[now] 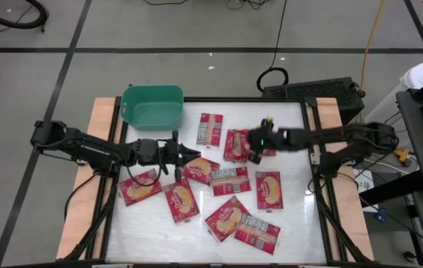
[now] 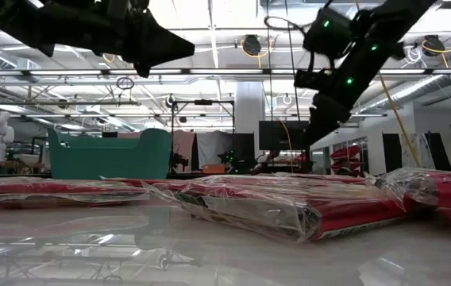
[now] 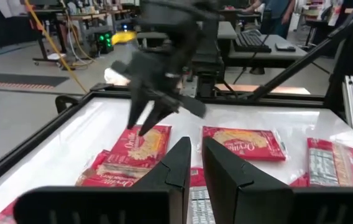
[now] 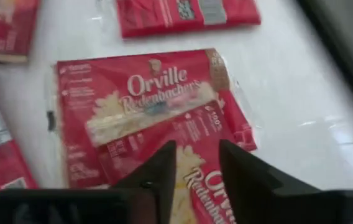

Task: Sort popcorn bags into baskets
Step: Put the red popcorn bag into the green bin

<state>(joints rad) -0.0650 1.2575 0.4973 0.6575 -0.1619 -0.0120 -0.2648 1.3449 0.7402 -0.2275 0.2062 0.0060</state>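
Directly below right end effector (image 4: 195, 163): popcorn bag (image 4: 151, 112) flat on tabletop (image 4: 301, 93), long axis roughly 9-to-3 in high view. Fingers parted, holding nothing. Teal basket (image 1: 152, 106) at 10 o'clock. Left end effector (image 1: 185, 154) farther, clenched, empty.

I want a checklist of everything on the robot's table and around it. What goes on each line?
Surface: white table, wooden side strips.
Job's things: about eleven red popcorn bags scattered flat; green basket at the far left corner, no bag seen inside.
Clutter: nothing seen.
Grippers: left gripper raised above the bags, fingers close together, holding nothing; right gripper over two overlapping bags, a gap between its fingers, nothing between them.
Cables: black and yellow cables on the floor.
Surroundings: keyboard to the right of the table; workshop benches.
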